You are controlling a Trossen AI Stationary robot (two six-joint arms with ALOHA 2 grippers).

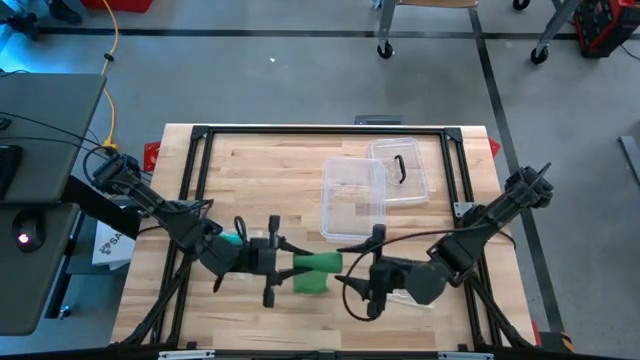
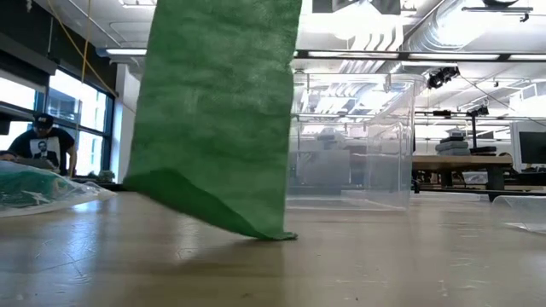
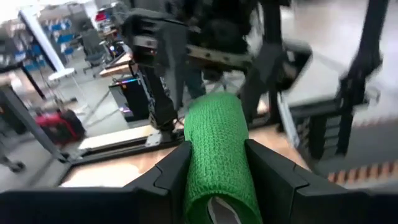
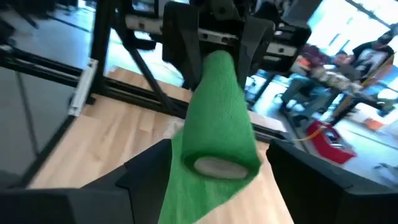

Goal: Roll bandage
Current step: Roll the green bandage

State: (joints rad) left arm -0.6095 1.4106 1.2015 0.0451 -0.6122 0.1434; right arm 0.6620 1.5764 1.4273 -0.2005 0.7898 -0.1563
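A green bandage point(image 1: 318, 264) roll is held up above the front middle of the wooden desk point(image 1: 270, 170), between the two arms, with a loose tail hanging from it; in the low view that tail point(image 2: 217, 119) drops as a broad green sheet and its lower corner touches the desk top. The left pincer point(image 3: 217, 168) grips the roll, its two dark fingers point(image 3: 171, 171) pressed against either side of the green cylinder. The right pincer point(image 4: 214, 162) faces the other end of the roll with its fingers standing wide on both sides and clear of the bandage, so it holds nothing. Behind the bandage, toward the back of the desk, sits a clear plastic box point(image 1: 353, 198), upright and open at the top; nothing can be seen inside it, and in the low view its transparent walls point(image 2: 354, 141) show only the room beyond. Just beside it, touching or overlapping its far right corner, lies a clear lid point(image 1: 402, 170) flat on the desk with a dark handle on it. At the left edge of the low view a crumpled clear plastic bag point(image 2: 38, 188) with something greenish inside rests on the desk. A person point(image 2: 38, 141) is in the room beyond.
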